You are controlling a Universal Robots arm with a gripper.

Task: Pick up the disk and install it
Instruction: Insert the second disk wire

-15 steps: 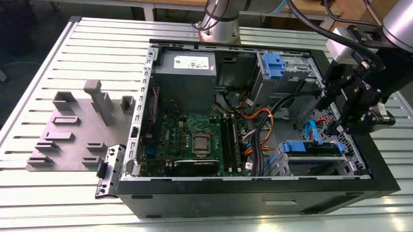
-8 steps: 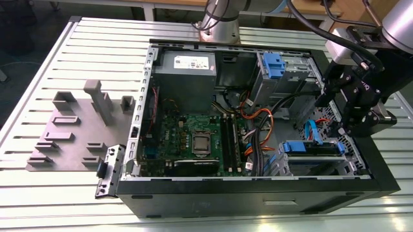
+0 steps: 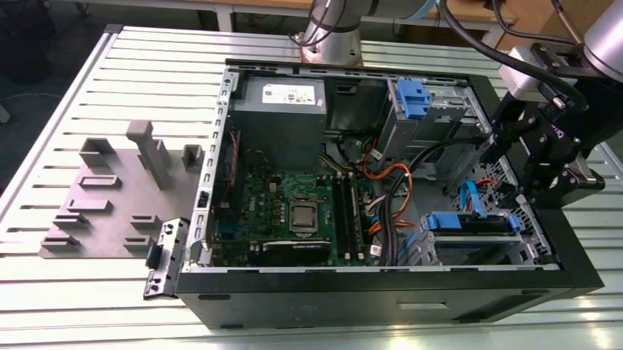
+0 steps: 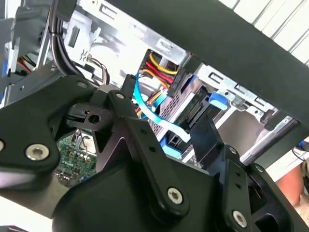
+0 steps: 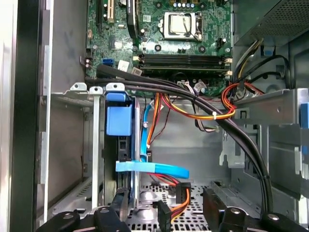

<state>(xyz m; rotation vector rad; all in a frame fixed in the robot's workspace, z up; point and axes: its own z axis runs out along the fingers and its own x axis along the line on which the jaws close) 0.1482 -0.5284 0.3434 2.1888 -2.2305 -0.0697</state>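
The disk [image 3: 472,222], in its bright blue carrier, sits in the lower drive cage at the front corner of the open computer case, on the exterior view's right. In the first wrist view the disk [image 5: 119,121] is seen edge-on, standing in the metal cage with its blue tab facing the camera. My gripper [image 3: 516,195] hangs just above and behind that cage. Its two black fingers [image 5: 119,203] are spread wide, so my gripper [image 5: 166,205] is open and holds nothing. One finger is close beside the disk's edge. A light blue flat cable [image 5: 152,168] runs across between the fingers.
Thick black cables [image 5: 227,125] and orange-yellow wires [image 5: 193,113] cross the case near the cage. A second blue carrier [image 3: 413,98] sits in the upper bay. The motherboard [image 3: 292,211] and a grey power supply [image 3: 282,98] lie further in. A grey fixture plate [image 3: 117,197] lies beside the case.
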